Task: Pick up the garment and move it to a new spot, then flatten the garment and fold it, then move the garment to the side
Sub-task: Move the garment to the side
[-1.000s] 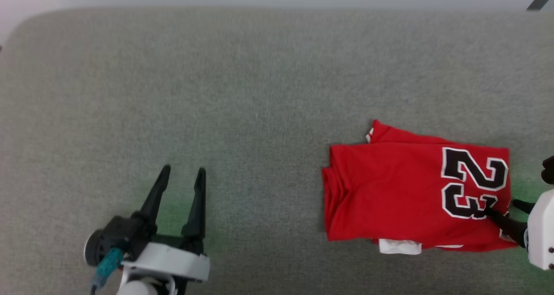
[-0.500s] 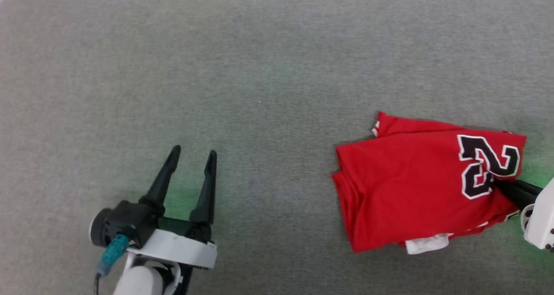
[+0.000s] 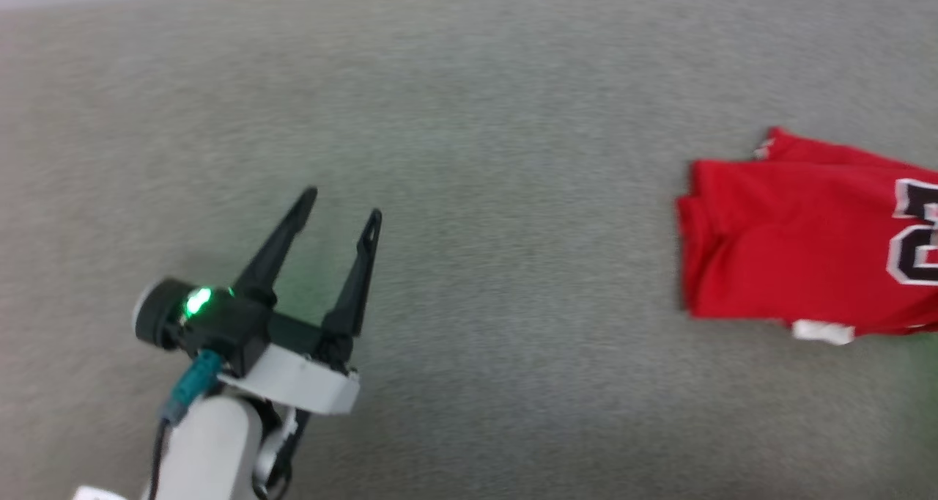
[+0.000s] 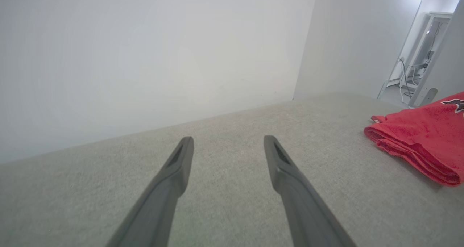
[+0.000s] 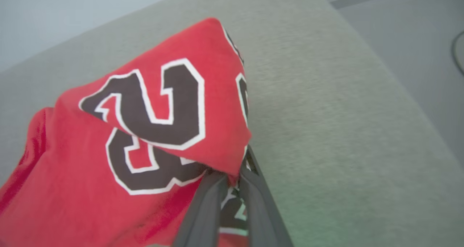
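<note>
1. The garment (image 3: 791, 243) is folded into a red stack and sits way over on the robot's right side of the grey table (image 3: 476, 141). In the head view it runs off the right edge of the picture.

2. The right gripper (image 5: 232, 178) has its two dark fingers pressed together on the cloth right by the black "23" print (image 5: 156, 109). That corner is peaked up off the surface (looks like a tent), while the rest of the stack trails down onto the table.

3. The left gripper (image 3: 343, 205) is spread wide with nothing in it. It hovers low over bare table, well apart from the shirt. From its own wrist view the left gripper (image 4: 226, 142) points at the wall, and the garment (image 4: 417, 138) is off to its right.

4. The relation that matters: the stack's long axis runs left-to-right across the table. The number end is in the right claw, and the rounded folded edges face the idle left claw. So the right arm is the near one by a mile.

5. My read is that this is the last step, moving the garment to the side. A drag or carry should go along that long axis, away from the left arm, since pulling crosswise from one corner would probably skew the layers.

6. A white sleeve bit (image 3: 822, 331) pokes out of the near edge, so the fold is already a little loose there.
</note>
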`<state>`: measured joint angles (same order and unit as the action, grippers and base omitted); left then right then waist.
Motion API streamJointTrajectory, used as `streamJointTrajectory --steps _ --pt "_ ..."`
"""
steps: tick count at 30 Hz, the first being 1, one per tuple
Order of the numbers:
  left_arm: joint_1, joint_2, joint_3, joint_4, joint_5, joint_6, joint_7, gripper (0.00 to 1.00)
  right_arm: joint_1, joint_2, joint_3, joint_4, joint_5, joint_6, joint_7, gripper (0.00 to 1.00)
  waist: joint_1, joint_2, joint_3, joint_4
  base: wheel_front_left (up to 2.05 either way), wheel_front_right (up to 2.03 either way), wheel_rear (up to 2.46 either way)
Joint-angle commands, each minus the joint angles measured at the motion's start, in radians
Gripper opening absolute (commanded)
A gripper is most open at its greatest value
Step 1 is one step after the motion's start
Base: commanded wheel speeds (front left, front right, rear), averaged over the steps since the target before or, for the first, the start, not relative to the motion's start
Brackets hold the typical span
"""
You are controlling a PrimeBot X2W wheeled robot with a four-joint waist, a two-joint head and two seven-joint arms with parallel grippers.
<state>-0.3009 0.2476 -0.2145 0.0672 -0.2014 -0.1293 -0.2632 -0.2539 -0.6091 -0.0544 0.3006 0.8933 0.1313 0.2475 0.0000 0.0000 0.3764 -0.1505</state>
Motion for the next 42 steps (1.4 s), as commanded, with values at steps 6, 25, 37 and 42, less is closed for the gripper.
streamJointTrajectory --steps 6,25,37,42 --pt "-0.122 0.061 -0.07 0.013 -0.004 -0.002 -0.001 1.0 -0.127 -0.023 -0.005 0.14 -0.07 -0.001 -0.096 0.0 0.0 0.0 0.06 -0.124 0.0 0.0 0.0" --pt "-0.307 0.098 -0.111 -0.023 0.026 -0.002 -0.001 1.0 -0.607 -0.087 0.121 0.649 -0.315 -0.001 -0.261 0.0 0.0 0.0 0.183 -0.058 0.0 0.0 0.0" --pt "-0.331 0.119 -0.134 -0.026 0.027 -0.002 -0.001 1.0 -0.715 -0.047 0.138 0.876 -0.345 -0.001 -0.39 0.0 0.0 0.0 0.225 -0.051 0.0 0.0 0.0" --pt "-0.328 0.124 -0.13 -0.026 0.026 -0.001 -0.001 1.0 -0.744 -0.039 0.14 0.914 -0.349 -0.001 -0.426 0.0 0.0 0.0 0.228 -0.053 0.0 0.0 0.0"
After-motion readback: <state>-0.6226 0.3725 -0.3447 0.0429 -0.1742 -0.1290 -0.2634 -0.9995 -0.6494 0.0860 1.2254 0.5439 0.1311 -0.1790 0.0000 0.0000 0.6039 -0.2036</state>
